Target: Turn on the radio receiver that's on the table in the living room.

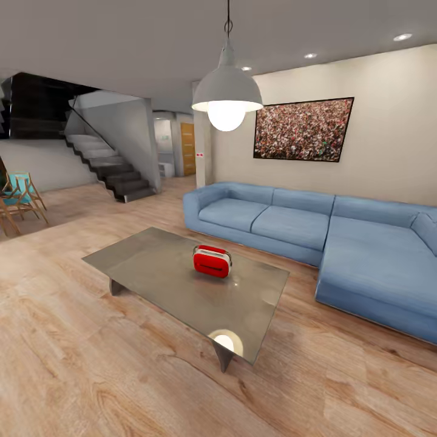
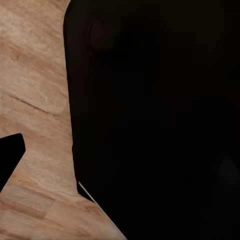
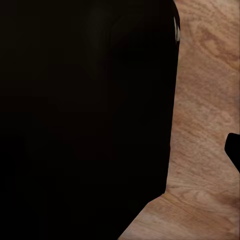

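Observation:
The bright-red radio receiver (image 1: 212,261) with its thin wire handle stands upright near the middle of the table (image 1: 145,258), a low glossy grey coffee table with angled legs. It sits in the living room, some way ahead of me in the head view. The face turned toward me shows a white band; I cannot make out the dial. In the left wrist view a dark finger tip (image 2: 10,155) juts over the wood floor beside a large black body part. The right wrist view has a similar dark tip (image 3: 233,150) at its edge.
A blue L-shaped sofa (image 1: 315,233) runs behind and to the right of the table. A white pendant lamp (image 1: 227,91) hangs above it, and a crowd picture (image 1: 303,128) is on the wall. Dark stairs (image 1: 112,170) and wooden folding chairs (image 1: 21,200) stand at the far left. Wood plank floor (image 1: 121,376) lies between me and the table.

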